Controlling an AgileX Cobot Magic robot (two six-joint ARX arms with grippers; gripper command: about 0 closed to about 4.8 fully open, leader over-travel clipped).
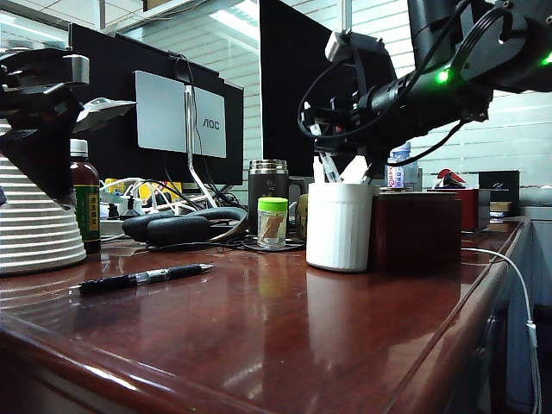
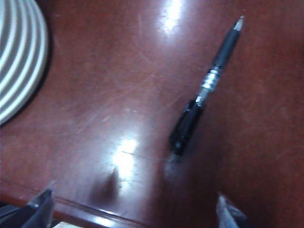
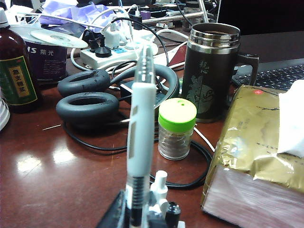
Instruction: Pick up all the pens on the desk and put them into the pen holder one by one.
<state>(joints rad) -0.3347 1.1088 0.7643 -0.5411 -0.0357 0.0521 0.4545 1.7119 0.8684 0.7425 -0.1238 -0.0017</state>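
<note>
A black pen (image 1: 142, 278) with a clear middle lies on the desk (image 1: 285, 345) near its front left. My left gripper (image 1: 47, 164) hangs above and left of it. In the left wrist view the jaws (image 2: 135, 213) stand wide open and empty, with the black pen (image 2: 204, 90) ahead of them. My right gripper (image 1: 338, 159) sits just above the white pen holder (image 1: 339, 226), shut on a whitish pen (image 1: 330, 168) whose lower end is at the holder's mouth. The right wrist view shows that pen (image 3: 142, 123) clamped in the gripper (image 3: 142, 216), beside items standing in the holder.
A dark steel-rimmed mug (image 1: 268, 185), a green-lidded jar (image 1: 272, 222) and black headphones (image 1: 172, 226) with cables stand behind the holder. A dark red box (image 1: 417, 231) touches its right side. A white ribbed object (image 1: 34, 224) and brown bottle (image 1: 84, 207) stand at the left.
</note>
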